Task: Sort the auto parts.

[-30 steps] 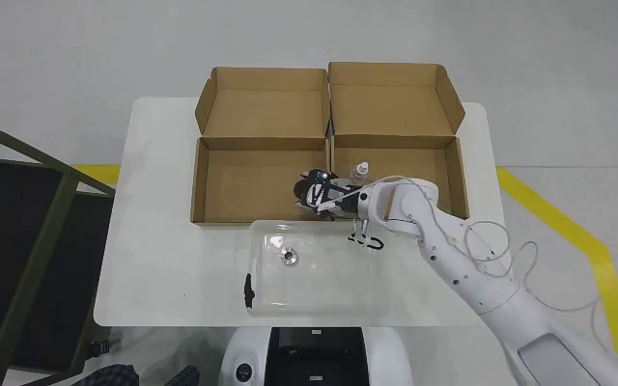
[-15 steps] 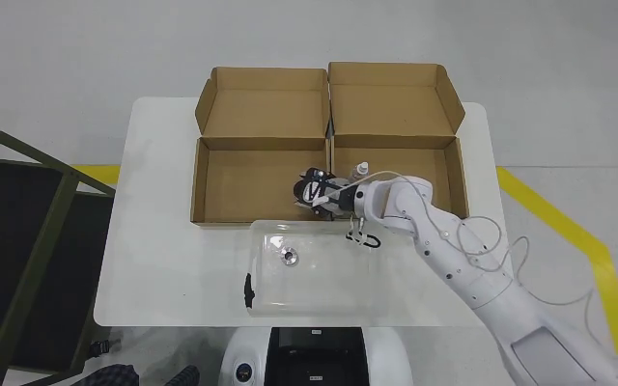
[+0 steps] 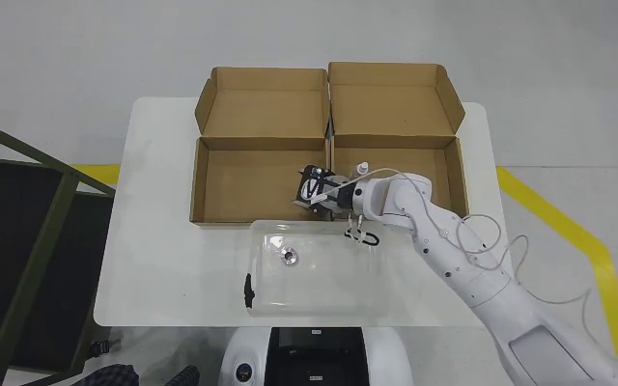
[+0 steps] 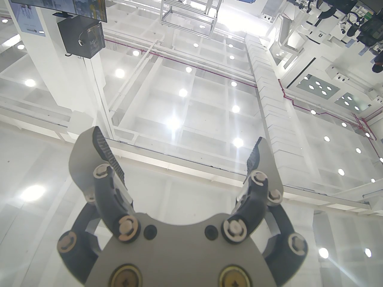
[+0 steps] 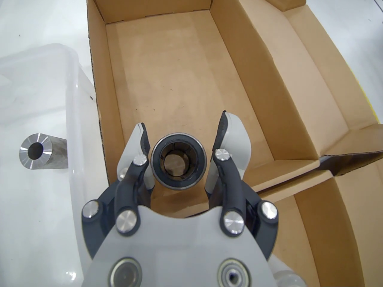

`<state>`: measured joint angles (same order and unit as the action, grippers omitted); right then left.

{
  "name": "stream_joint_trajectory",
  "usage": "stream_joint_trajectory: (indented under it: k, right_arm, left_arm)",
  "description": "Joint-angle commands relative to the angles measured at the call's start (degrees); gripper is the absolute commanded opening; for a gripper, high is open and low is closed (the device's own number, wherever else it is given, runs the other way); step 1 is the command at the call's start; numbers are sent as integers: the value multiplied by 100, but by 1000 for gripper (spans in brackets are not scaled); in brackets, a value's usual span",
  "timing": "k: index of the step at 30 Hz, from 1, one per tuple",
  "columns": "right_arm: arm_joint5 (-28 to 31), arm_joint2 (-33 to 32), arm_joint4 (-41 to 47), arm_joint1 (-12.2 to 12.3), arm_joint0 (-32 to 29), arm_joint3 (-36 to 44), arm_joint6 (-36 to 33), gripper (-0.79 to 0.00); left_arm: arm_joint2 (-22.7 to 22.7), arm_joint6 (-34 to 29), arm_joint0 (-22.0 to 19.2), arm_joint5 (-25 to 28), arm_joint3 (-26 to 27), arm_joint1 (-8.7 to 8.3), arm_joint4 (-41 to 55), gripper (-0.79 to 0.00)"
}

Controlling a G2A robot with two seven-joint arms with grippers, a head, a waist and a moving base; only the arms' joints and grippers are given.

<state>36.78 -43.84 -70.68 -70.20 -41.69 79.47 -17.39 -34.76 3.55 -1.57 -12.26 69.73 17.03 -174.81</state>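
On the bench [image 3: 154, 241], the left cardboard box [image 5: 179, 76] holds the black ring [image 5: 178, 161] in its corner nearest the clear tub [image 3: 309, 289], where a steel sleeve [image 5: 42, 151] lies. The right gripper [image 5: 183, 120] has its fingers slightly spread around the ring, with a small gap on either side. The ring looks rigid, smooth and fairly heavy, so the outer wall is the place to grip it. The box walls crowd any approach. The left gripper [image 4: 178, 138] has its fingers spread wide and empty.

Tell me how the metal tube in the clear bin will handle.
The metal tube looks thick-walled, so probably rigid and heavy for its size. It seems to stand on end in the clear bin, so a push may tip and roll it. Its smooth surface could be slippery.
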Motion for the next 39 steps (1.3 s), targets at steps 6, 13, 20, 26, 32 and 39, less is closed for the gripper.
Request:
stream_joint_trajectory:
  k: [6,13,20,26,32,39]
  right_arm:
    - [175,-332,1,85,-145,707,-54,-256]
    - [384,-655,73,217,-659,1586,-258,-148]
    - [573,-871,45,344,-1291,2249,-448,-139]
    - [762,-885,-117,432,-1834,2765,-556,-132]
    - [870,-694,-414,463,-2156,2880,-579,-126]
    - [943,-484,-733,464,-2242,2781,-610,-117]
  left_arm:
    - [0,0,0,0,0,0,0,0]
    - [0,0,0,0,0,0,0,0]
    - [0,0,0,0,0,0,0,0]
    - [0,0,0,0,0,0,0,0]
    - [0,0,0,0,0,0,0,0]
    - [0,0,0,0,0,0,0,0]
